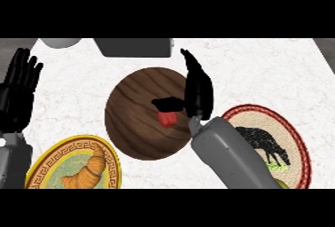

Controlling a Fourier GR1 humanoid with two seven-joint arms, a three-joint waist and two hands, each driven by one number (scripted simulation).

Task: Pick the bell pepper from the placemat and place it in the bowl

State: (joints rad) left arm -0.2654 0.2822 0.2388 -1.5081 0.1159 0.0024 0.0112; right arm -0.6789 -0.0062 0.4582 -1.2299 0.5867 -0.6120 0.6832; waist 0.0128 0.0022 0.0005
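The brown wooden bowl (137, 133) sits mid-counter. A small red bell pepper (167, 119) shows inside the bowl's outline, right of its middle. My right hand (198, 91) is over the bowl's right rim, fingers straight and pointing away, thumb stretched left just above the pepper. I cannot tell whether the thumb touches the pepper. The round placemat (296, 137), cream with a red border and a black animal figure, lies to the right, partly under my right forearm. My left hand (18, 91) rests open at the left edge, fingers up.
A yellow-rimmed plate (46, 166) with a croissant (85, 173) lies at the lower left. A grey box (134, 46) and a pale round vessel (60, 42) stand at the far edge. Something green (278, 167) lies on the placemat near my forearm.
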